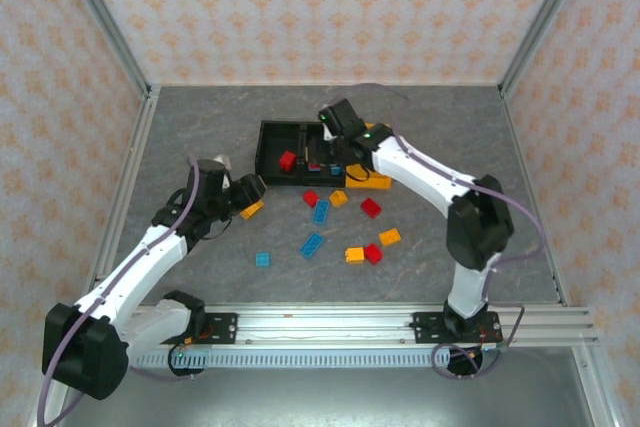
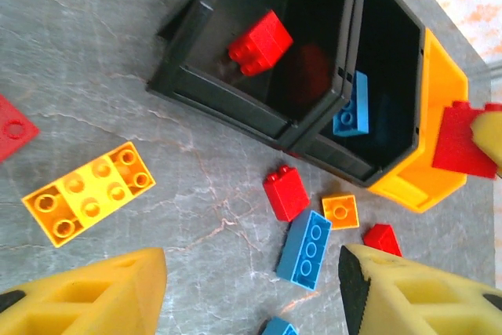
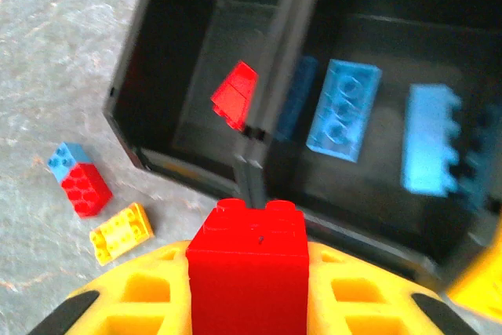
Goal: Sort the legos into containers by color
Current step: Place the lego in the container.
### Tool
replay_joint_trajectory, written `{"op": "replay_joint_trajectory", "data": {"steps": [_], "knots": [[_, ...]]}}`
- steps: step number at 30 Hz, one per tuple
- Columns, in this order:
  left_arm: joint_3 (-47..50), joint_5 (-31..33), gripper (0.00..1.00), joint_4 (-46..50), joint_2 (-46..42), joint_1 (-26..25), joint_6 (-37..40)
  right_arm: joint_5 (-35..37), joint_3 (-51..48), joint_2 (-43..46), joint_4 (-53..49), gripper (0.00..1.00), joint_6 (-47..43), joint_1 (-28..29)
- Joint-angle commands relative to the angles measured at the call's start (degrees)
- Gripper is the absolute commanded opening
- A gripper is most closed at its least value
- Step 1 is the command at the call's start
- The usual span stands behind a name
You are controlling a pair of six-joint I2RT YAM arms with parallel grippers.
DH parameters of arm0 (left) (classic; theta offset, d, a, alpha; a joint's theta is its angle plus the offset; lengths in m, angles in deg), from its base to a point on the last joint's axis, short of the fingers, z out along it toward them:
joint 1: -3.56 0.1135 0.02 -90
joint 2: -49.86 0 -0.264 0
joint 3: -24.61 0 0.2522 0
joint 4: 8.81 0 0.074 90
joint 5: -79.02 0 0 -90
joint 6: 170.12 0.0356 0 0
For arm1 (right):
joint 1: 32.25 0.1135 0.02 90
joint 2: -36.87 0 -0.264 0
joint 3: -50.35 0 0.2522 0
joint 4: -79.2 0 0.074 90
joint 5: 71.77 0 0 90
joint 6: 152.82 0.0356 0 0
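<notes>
**Top view with both wrist views.** The row of bins (image 1: 300, 129) stands on the grey surface (image 1: 200, 137). It is made up of an end black bin (image 2: 220, 103), a middle black bin (image 2: 337, 161) and an orange-yellow bin (image 2: 439, 115) at the other end.

- **Right tool** (image 3: 247, 315): it hangs above the near wall of the bins, about where the two black bins join. It is pinching a held red brick (image 3: 247, 260) between its yellow fingers (image 3: 129, 300).
- **Left tool** (image 2: 251, 296): it is spread wide, well above the surface in front of the bins and off toward the end black bin's side.
- **Bin contents:** the end black bin holds one binned red brick (image 2: 260, 42). The middle black bin holds a first blue brick (image 3: 343, 109) and a second blue brick (image 3: 431, 139).
- **Near the left tool:** a long orange-yellow brick (image 2: 88, 194) lies flat, studs up, on the surface in front of the end black bin and apart from it.
- **Loose legos in front of the bins:** nearest the bins are a loose red brick (image 2: 286, 192), a small orange square (image 2: 341, 211) and a long blue brick (image 2: 304, 247), all close together. Farther from the bins lie another blue brick (image 1: 312, 245), a small blue piece (image 1: 263, 259), an orange brick (image 1: 390, 237), and an orange and red pair (image 1: 363, 254) lying just beside each other
</notes>
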Motion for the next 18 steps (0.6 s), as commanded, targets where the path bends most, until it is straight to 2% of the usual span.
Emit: {"op": "replay_joint_trajectory", "data": {"steps": [1,12,18], "knots": [[-1.3,1.5,0.61,2.2,-1.1,1.9,-1.0,-2.2,8.4,-6.1,-1.8,0.27,-0.2,1.7],[0.7,0.0,0.61,1.5,-1.5,4.6,-2.0,-5.4,32.1,-26.8,-6.0,0.27,0.3,2.4],[1.3,-0.2,0.61,1.5,-1.6,4.8,-2.3,-5.9,36.1,-31.7,-5.5,0.29,1.1,2.4]]}}
